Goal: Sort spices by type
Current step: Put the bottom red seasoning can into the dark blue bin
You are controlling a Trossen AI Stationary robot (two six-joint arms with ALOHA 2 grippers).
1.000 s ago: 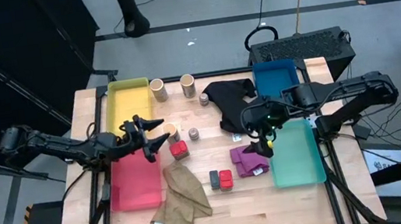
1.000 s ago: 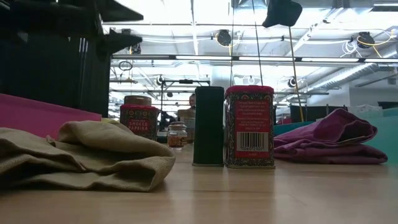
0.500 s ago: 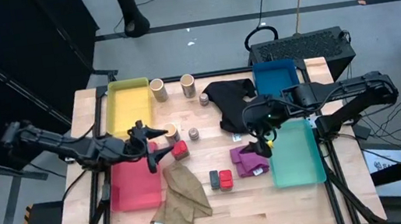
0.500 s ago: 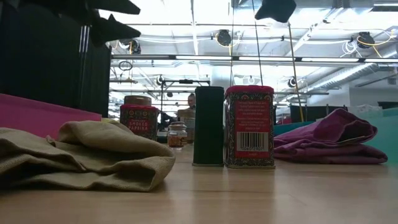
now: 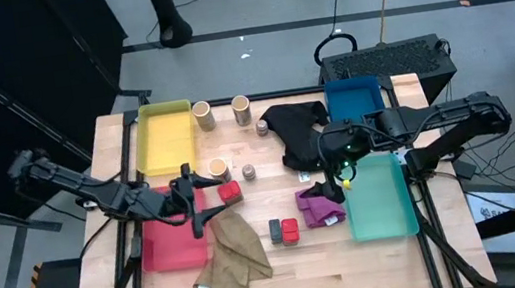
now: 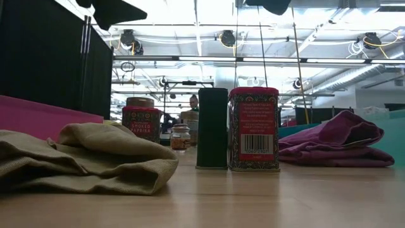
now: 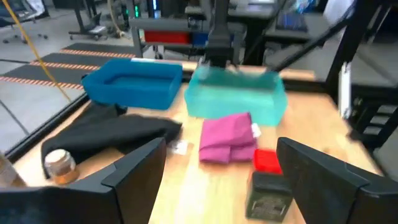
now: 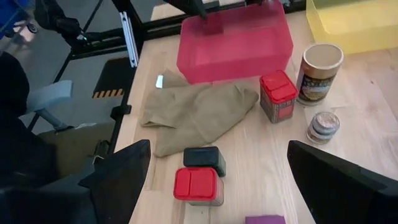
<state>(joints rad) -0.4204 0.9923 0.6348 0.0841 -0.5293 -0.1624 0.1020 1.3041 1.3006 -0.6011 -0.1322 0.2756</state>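
Over the red tray [image 5: 165, 240], left gripper [image 5: 200, 197] fingers apart, empty; right gripper [image 5: 338, 161] likewise above the purple cloth [image 5: 319, 206].

We read "SMOKED PAPRIKA" on the front of the square red tin [image 6: 140, 121], which stands behind the khaki cloth [image 6: 88, 158] in the low view. The other square red tin [image 6: 254, 129], right of the khaki cloth and touching a dark block [image 6: 212, 128], carries a white barcode panel with digits too small to make out; the lines of print above it are illegible too.
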